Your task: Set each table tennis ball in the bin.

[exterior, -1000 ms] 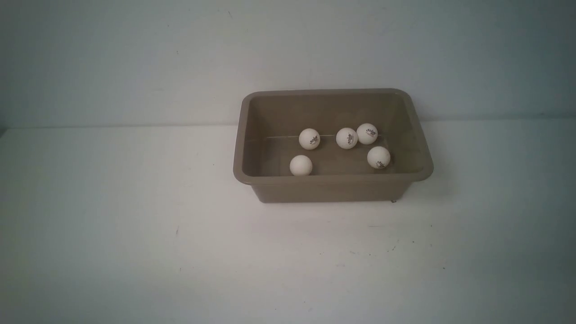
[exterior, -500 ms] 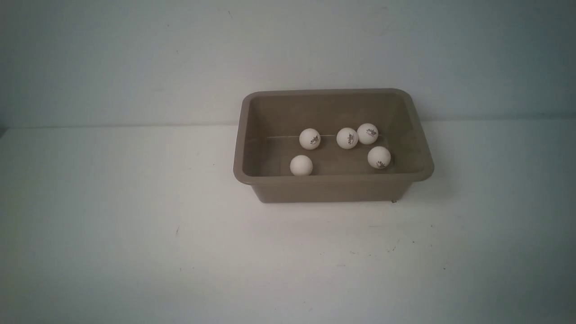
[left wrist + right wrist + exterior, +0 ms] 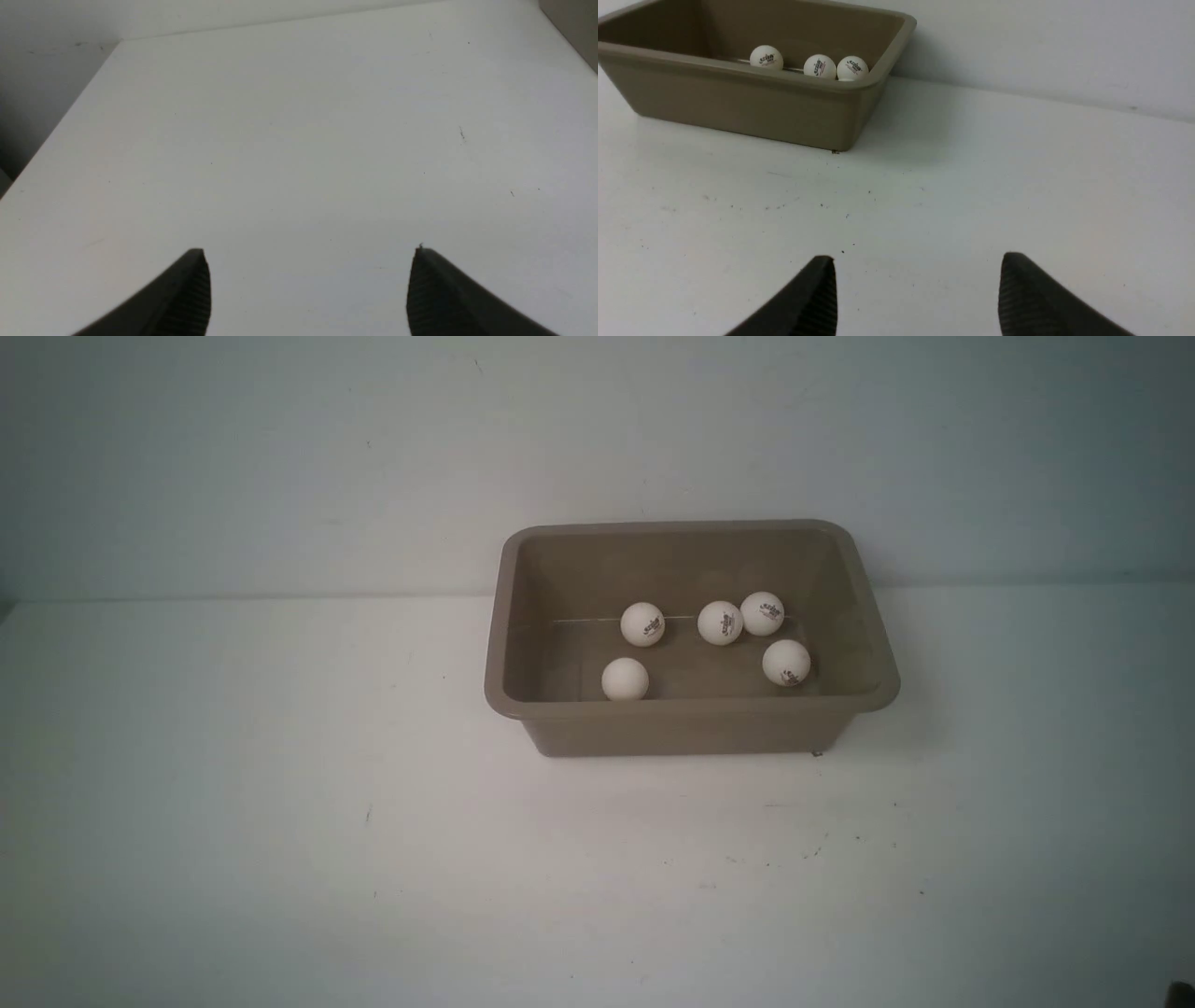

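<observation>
Taupe rectangular plastic bin (image 3: 693, 726) with rounded corners and flared rim, standing on white matte tabletop (image 3: 280, 821), close to pale back wall (image 3: 280, 457). Five small white table tennis balls, all lying on bin floor. Three toward far side: leftmost far ball (image 3: 642, 623) with dark logo, alone; middle far ball (image 3: 720, 623) and right far ball (image 3: 762, 613) touching or just beside each other, both with logos. Two toward near wall: near left ball (image 3: 625, 679), plain face showing, and near right ball (image 3: 786, 663), logo low on its face. No ball outside on tabletop.

Left gripper (image 3: 309, 252) seen only from its wrist camera: two dark ribbed fingertips spread wide, nothing between, bare tabletop beneath, only a sliver of bin wall at frame corner, well apart.

Right gripper (image 3: 917, 259) likewise parted with a clear gap, holding nothing, over bare speckled tabletop, bin well ahead and to one side; three far balls visible over rim from that camera. Small dark corner at lower right edge of front view, too little to identify.
</observation>
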Controlling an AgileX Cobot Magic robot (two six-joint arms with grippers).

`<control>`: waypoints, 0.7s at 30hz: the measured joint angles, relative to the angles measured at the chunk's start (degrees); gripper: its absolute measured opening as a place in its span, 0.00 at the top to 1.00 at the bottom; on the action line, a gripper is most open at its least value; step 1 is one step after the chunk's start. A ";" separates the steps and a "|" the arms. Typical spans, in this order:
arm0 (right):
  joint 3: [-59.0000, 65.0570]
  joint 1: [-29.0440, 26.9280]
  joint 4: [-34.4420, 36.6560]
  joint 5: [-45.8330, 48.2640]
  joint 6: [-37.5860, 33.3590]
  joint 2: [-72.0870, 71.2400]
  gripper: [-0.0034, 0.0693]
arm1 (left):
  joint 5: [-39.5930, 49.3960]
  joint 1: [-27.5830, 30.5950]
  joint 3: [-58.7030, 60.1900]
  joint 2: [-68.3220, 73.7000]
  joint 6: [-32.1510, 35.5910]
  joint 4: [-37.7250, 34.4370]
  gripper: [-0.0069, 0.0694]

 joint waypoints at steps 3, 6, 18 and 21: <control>0.74 0.00 -0.25 0.22 0.00 0.00 0.36 | 0.00 0.00 0.00 0.00 0.00 0.00 0.24; 1.88 0.54 -0.25 -0.98 0.06 0.00 0.36 | 0.00 0.00 0.00 0.00 0.00 0.00 0.24; 2.28 1.13 -0.25 -3.30 -1.72 -0.02 0.36 | 0.00 0.00 0.00 0.00 0.00 0.00 0.24; 2.28 1.13 -0.25 -3.35 -1.52 -0.02 0.36 | 0.00 0.00 0.00 0.00 0.00 0.00 0.24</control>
